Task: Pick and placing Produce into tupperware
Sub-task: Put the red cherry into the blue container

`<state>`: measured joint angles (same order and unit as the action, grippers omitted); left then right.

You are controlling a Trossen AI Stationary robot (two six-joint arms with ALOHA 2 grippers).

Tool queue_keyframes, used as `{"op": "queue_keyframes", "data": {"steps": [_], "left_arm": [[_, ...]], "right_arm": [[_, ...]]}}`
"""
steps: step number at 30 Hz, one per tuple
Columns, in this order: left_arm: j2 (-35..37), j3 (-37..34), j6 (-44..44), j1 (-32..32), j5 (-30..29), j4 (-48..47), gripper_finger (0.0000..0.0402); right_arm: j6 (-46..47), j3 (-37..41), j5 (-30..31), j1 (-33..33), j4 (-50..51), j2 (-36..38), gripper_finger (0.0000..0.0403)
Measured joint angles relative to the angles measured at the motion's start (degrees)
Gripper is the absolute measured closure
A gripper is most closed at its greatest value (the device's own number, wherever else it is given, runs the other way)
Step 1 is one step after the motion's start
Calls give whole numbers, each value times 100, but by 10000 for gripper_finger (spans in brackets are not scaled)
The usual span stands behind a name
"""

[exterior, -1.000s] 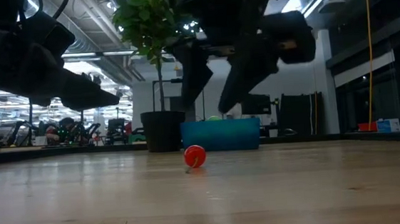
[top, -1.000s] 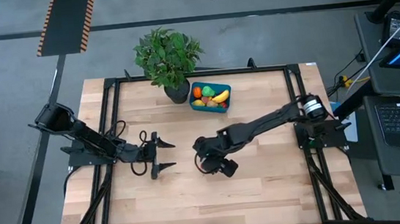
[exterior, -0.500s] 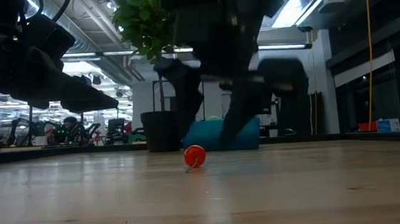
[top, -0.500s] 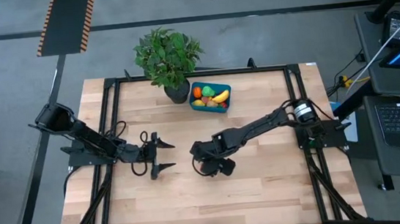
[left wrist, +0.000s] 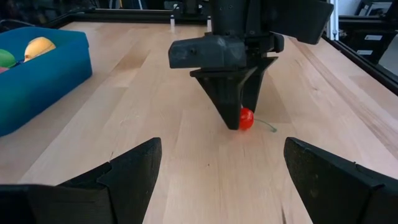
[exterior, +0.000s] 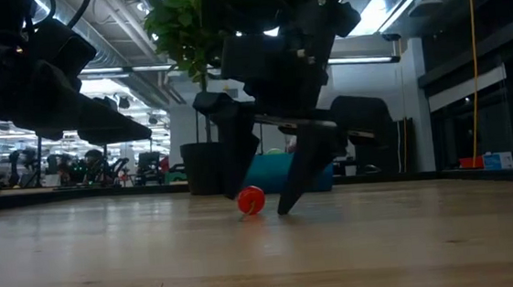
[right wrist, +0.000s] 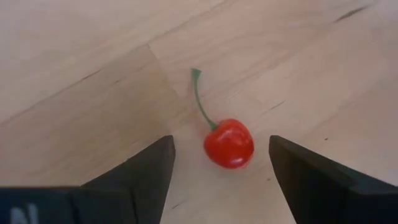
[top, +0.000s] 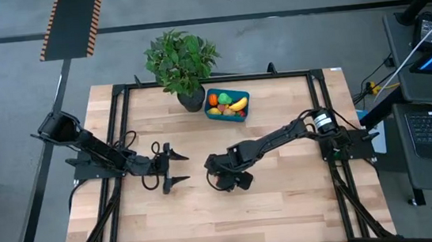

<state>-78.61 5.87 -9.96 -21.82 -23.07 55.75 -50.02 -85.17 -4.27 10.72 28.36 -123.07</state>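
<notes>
The step in hand is the pick of a loose piece of produce: the right gripper [exterior: 266, 202] is down at the worktop [top: 287, 201] in the middle of the high view, its fingers open and set either side of a red cherry [right wrist: 229, 143] with a green stem, not yet touching it; the cherry lies on bare wood, well apart from the teal tupperware [top: 227, 105] at the upper centre, which already holds several pieces. The left gripper [top: 174, 166] waits open, just left of centre. Next, I judge, the fingers must close squarely on the small round fruit, which could roll, then carry it to the tupperware.
</notes>
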Motion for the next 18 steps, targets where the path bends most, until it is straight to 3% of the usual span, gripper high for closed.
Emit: {"op": "queue_keyframes", "data": {"steps": [18], "left_arm": [[0,0,0,0,0,-2,72]], "right_arm": [[44,9,-292,-1,-53,-28,233]]}}
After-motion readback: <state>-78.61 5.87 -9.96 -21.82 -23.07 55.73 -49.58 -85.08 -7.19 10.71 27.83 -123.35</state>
